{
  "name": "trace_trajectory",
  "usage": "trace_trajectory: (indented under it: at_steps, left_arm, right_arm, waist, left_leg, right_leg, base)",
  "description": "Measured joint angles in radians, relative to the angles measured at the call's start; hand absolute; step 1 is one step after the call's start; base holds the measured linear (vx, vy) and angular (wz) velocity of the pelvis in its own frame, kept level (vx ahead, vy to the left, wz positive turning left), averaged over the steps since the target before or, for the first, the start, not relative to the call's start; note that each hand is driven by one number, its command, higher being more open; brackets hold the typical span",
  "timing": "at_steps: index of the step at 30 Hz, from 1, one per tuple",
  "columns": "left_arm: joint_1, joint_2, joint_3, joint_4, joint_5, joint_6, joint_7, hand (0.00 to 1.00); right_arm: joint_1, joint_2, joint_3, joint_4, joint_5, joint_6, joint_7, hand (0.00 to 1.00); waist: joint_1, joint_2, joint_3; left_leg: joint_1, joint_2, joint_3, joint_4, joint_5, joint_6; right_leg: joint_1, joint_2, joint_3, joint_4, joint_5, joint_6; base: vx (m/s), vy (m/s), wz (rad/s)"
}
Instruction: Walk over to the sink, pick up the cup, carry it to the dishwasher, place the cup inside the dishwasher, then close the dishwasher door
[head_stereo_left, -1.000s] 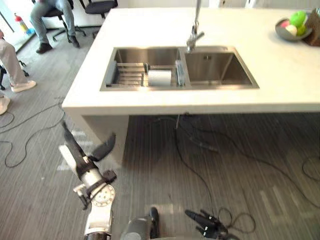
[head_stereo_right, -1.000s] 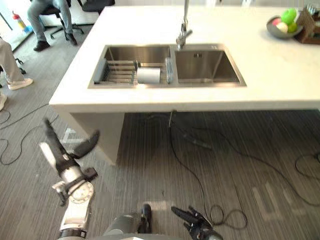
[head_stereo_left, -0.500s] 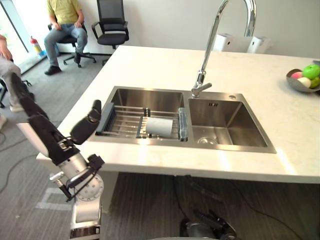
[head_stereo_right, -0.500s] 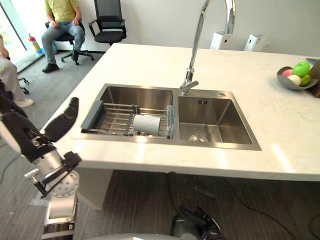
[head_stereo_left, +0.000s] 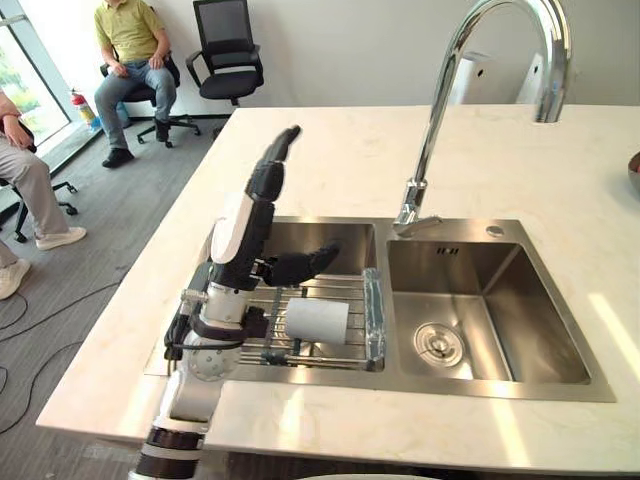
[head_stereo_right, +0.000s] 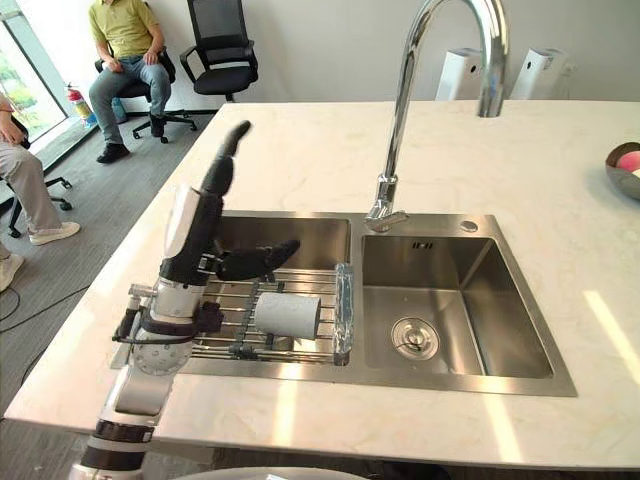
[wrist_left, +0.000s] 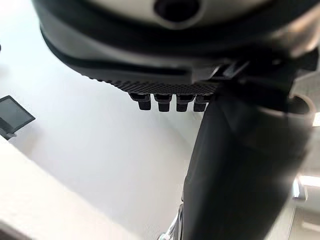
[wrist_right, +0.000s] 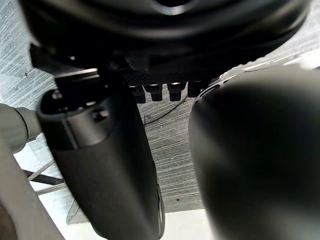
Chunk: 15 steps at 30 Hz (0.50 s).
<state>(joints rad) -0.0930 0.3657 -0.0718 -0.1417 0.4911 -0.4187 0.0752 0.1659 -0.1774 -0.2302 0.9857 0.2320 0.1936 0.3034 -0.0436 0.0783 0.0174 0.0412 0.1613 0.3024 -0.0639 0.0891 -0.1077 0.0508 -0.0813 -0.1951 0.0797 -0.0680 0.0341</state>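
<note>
A white cup lies on its side on a wire drying rack in the left basin of a steel double sink. My left hand is raised over the left side of that basin, just left of the cup and above it. It is open, fingers straight and pointing up and away, thumb stretched toward the cup without touching it. In the left wrist view the thumb stands out beside the row of fingers. My right hand hangs over grey floor, open and holding nothing.
A tall curved faucet rises between the basins. The white countertop surrounds the sink. A fruit bowl sits at the right edge. Two white devices stand at the back. People sit on chairs at the far left.
The camera has come closer to the sink and looks more steeply into it. My left hand has risen from beside the counter's front corner to over the left basin, near the cup.
</note>
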Motion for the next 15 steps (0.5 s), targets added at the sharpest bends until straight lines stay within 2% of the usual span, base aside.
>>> trace_trajectory:
  at_steps: [1,3,4,7,10,15]
  left_arm:
    - [-0.023,0.041,-0.005,0.036,0.001,0.027,-0.075,1.0]
    - [-0.047,0.091,-0.025,0.078,0.0,0.047,-0.136,1.0]
    - [-0.064,0.138,-0.038,0.109,-0.011,0.069,-0.217,1.0]
    - [-0.068,0.199,-0.046,0.142,-0.046,0.108,-0.333,1.0]
    - [-0.092,0.242,-0.049,0.146,-0.128,0.16,-0.449,1.0]
    - [-0.144,0.275,-0.05,0.144,-0.245,0.232,-0.59,1.0]
  right_arm:
    - [0.0,-0.004,0.002,0.0,0.0,0.002,0.0,1.0]
    - [0.0,-0.004,0.002,0.002,0.0,0.005,0.0,1.0]
    - [-0.002,-0.003,0.003,0.002,0.0,0.017,0.0,1.0]
    - [-0.009,-0.004,0.008,0.003,-0.001,0.03,0.0,1.0]
    - [-0.014,-0.012,0.032,0.003,0.0,0.034,0.0,1.0]
    - [-0.017,-0.015,0.041,0.003,0.001,0.036,-0.001,1.0]
  waist:
    - [-0.002,0.001,0.0]
    - [-0.002,0.001,0.0]
    - [-0.004,0.002,0.001]
    - [-0.009,0.003,0.002]
    - [-0.013,0.007,0.004]
    - [-0.026,0.011,0.003]
  left_leg:
    - [0.003,-0.011,-0.002,-0.006,0.001,0.002]
    - [0.007,-0.015,-0.003,-0.012,0.002,0.003]
    - [0.013,-0.011,-0.004,-0.02,0.004,0.003]
    - [0.013,-0.007,-0.004,-0.021,0.014,-0.001]
    - [0.013,0.002,-0.004,-0.023,0.023,-0.002]
    - [0.012,0.007,-0.005,-0.029,0.026,0.001]
  right_leg:
    - [0.008,-0.01,-0.003,-0.012,0.0,0.009]
    - [0.015,-0.009,-0.008,-0.018,0.0,0.01]
    - [0.021,-0.008,-0.011,-0.025,0.0,0.01]
    - [0.022,-0.004,-0.012,-0.028,-0.001,0.013]
    - [0.018,0.004,-0.015,-0.028,-0.002,0.016]
    - [0.018,0.01,-0.013,-0.038,0.009,0.023]
  base:
    - [0.08,0.046,0.07]
    - [0.03,0.022,0.07]
    - [0.0,-0.002,0.05]
    - [-0.03,-0.022,-0.01]
    - [-0.1,-0.037,0.01]
    - [-0.11,0.01,0.0]
